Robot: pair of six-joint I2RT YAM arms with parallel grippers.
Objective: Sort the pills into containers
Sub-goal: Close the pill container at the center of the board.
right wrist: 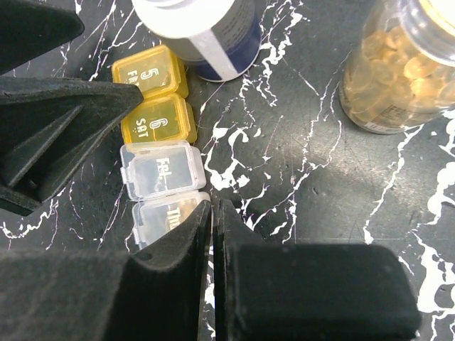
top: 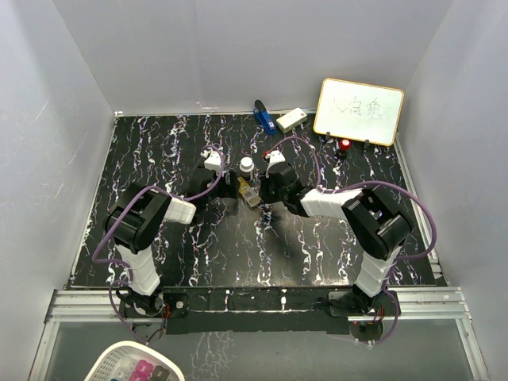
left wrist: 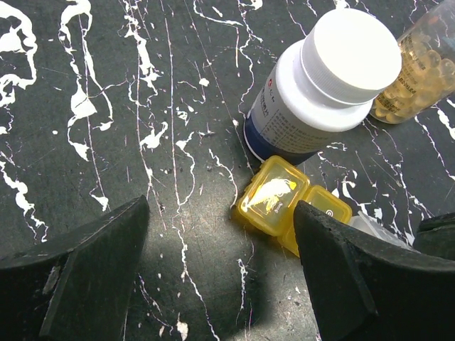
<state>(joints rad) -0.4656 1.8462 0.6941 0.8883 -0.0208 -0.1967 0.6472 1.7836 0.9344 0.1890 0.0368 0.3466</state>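
**A:** Since no lid is up yet, which step do you judge this to be?

**B:** The opening of the pill box (right wrist: 158, 131), I'd say. It lies flat on the table (left wrist: 106, 106), just in front of the dark bottle (left wrist: 313, 92) with the white cap. The right gripper (right wrist: 213, 213) has its fingers pressed together, empty, with the tips right at the edge of a clear compartment. The left gripper (left wrist: 220, 234) has its fingers wide apart and holds nothing. It hovers low with the yellow end of the box between them.

**A:** What does the next move call for?

**B:** Something fine. The closed tips probably need to catch a lid's lip and lift it. The left fingers would have to close on the box first, or it will likely skate across the table.

**A:** Now the counts.

**B:** There are two bottles: the dark one and the amber bottle (right wrist: 398, 64), which is full of golden pills and stands apart to the side. There is one box. The right wrist view shows four compartments, two yellow and two clear, all shut. More may be hidden under the fingers. I see no loose pills on the table. I cannot tell whether the amber bottle has its cap on, because its top is cut off by the edge of the view.
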